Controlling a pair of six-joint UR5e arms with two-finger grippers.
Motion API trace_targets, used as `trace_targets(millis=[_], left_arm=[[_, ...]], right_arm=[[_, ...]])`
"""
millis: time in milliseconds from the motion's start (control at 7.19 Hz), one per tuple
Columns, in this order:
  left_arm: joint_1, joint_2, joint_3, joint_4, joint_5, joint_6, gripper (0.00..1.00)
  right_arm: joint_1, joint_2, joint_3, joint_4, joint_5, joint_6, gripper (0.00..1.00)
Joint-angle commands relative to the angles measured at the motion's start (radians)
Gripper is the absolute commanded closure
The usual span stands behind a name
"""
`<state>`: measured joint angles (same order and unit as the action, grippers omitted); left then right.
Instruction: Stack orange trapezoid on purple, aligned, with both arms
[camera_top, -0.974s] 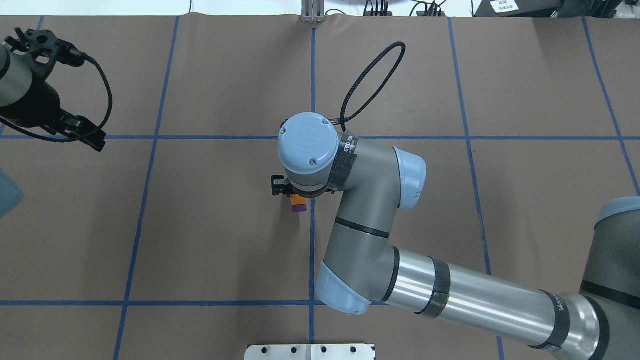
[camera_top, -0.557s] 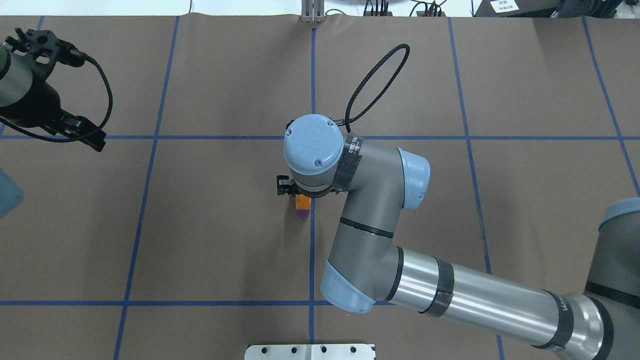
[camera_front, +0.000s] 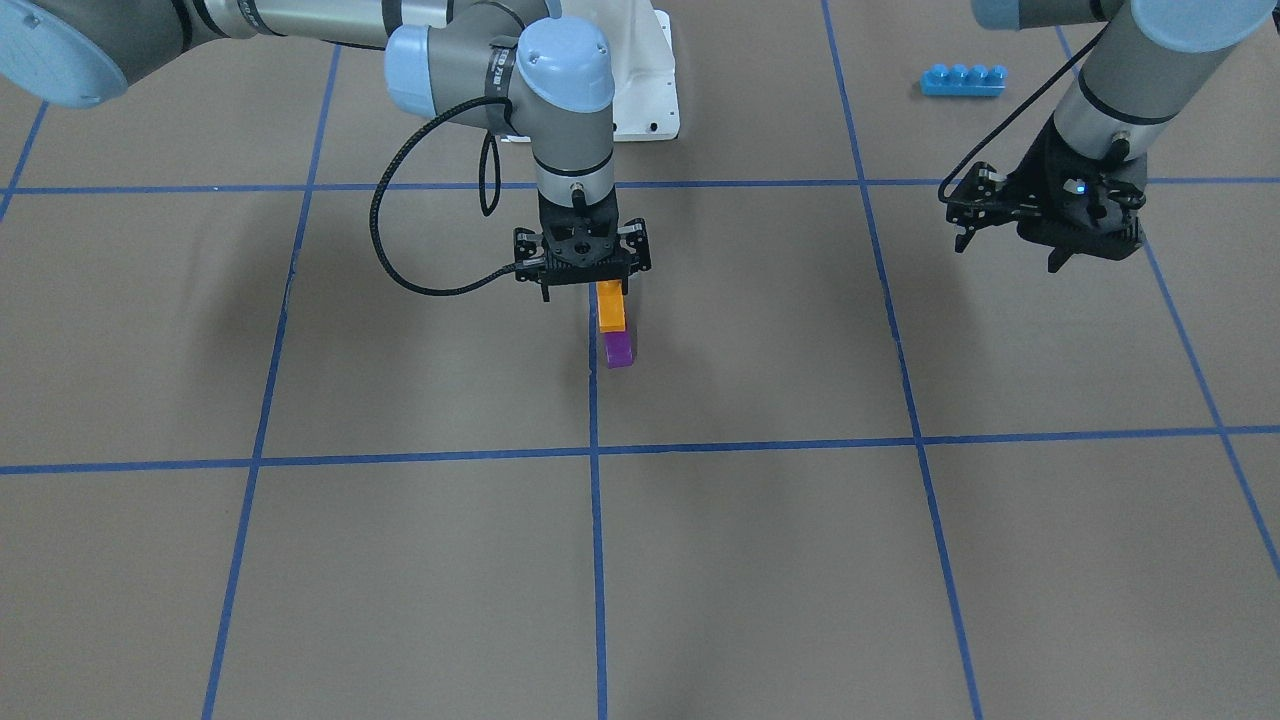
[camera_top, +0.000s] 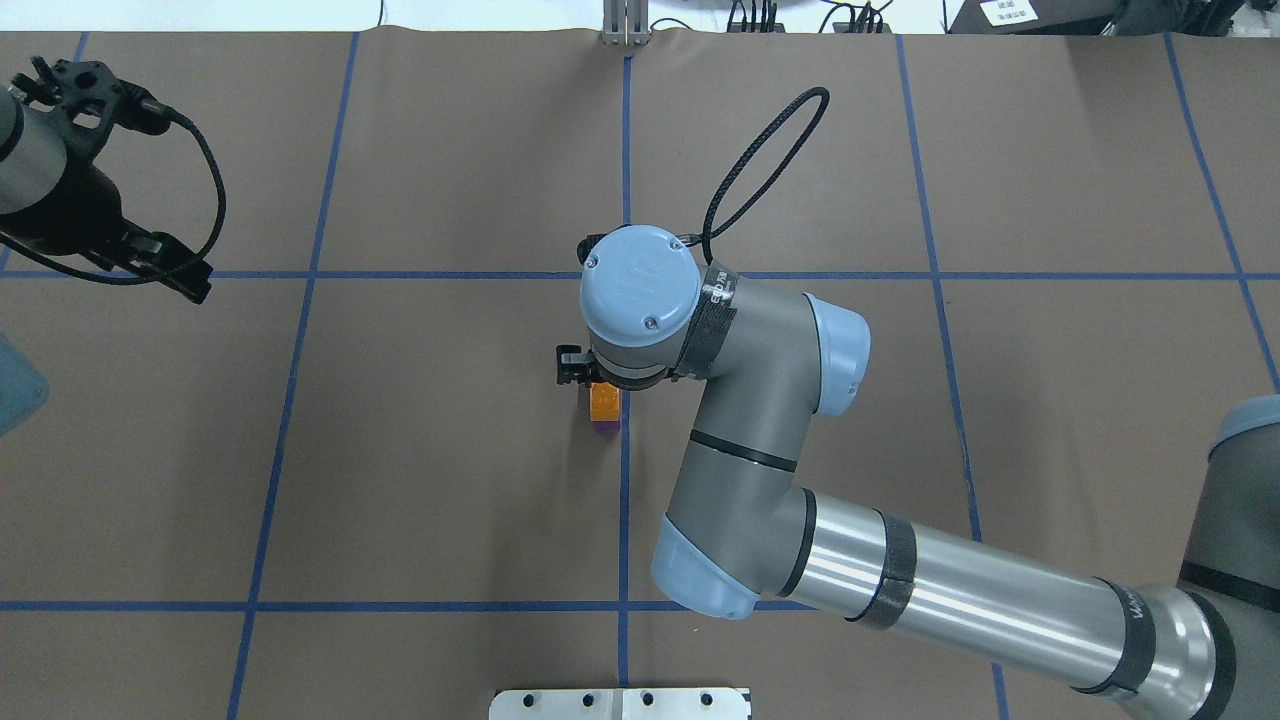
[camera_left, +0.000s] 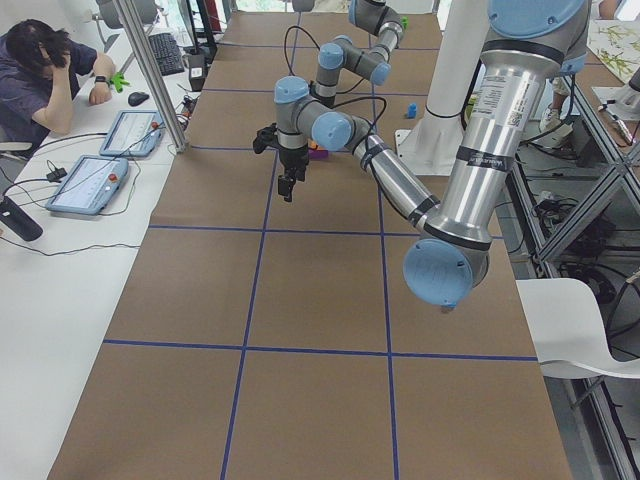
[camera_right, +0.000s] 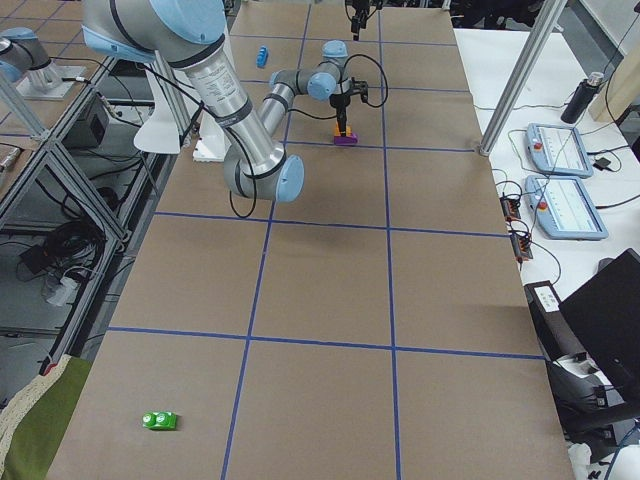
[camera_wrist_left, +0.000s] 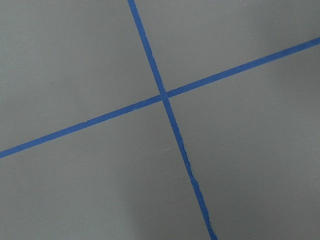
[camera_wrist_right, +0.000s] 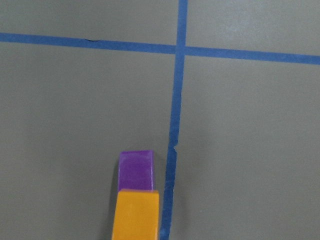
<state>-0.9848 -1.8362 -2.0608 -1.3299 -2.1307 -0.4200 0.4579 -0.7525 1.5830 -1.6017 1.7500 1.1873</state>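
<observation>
The purple block stands on the brown table just beside the centre tape line. The orange trapezoid is directly above it, their faces close together or touching. My right gripper is open above the orange trapezoid. In the overhead view the orange trapezoid covers most of the purple block. The right wrist view shows the orange trapezoid near and the purple block beyond it. My left gripper hangs open and empty far off to the side, and also shows in the overhead view.
A long blue four-stud brick lies near the left arm's base. A white mounting plate sits at the robot's edge. A green block lies far down the table. Operator tablets lie on the side bench.
My right arm has shifted slightly rightward, and the purple block now shows only as a thin strip from above. The left arm has not moved.
</observation>
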Motion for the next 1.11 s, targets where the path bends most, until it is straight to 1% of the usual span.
trace_targets(millis=[0,139,278,418,557,696,835,974], left_arm=[[0.000,0.000,0.001,-0.002,0.000,0.001,0.00],[0.000,0.000,0.001,0.000,0.000,0.001,0.00],[0.000,0.003,0.001,0.000,0.000,0.004,0.00],[-0.002,0.027,0.004,0.000,0.000,0.004,0.00],[-0.008,0.059,0.005,0.000,0.006,0.009,0.00],[-0.012,0.096,0.014,0.003,0.017,0.004,0.00],[-0.038,0.136,0.021,0.003,0.026,0.004,0.00],[-0.075,0.153,0.016,-0.003,0.029,0.006,0.00]], right_arm=[[0.027,0.004,0.046,0.009,0.009,0.000,0.00],[0.051,0.004,0.066,0.003,0.031,-0.001,0.00],[0.111,-0.008,0.089,0.000,0.102,-0.003,0.00],[0.176,-0.052,0.122,0.000,0.176,-0.035,0.00],[0.256,-0.135,0.173,0.000,0.234,-0.146,0.00],[0.342,-0.209,0.196,0.000,0.299,-0.270,0.00],[0.431,-0.262,0.199,0.000,0.366,-0.387,0.00],[0.502,-0.318,0.199,0.002,0.403,-0.507,0.00]])
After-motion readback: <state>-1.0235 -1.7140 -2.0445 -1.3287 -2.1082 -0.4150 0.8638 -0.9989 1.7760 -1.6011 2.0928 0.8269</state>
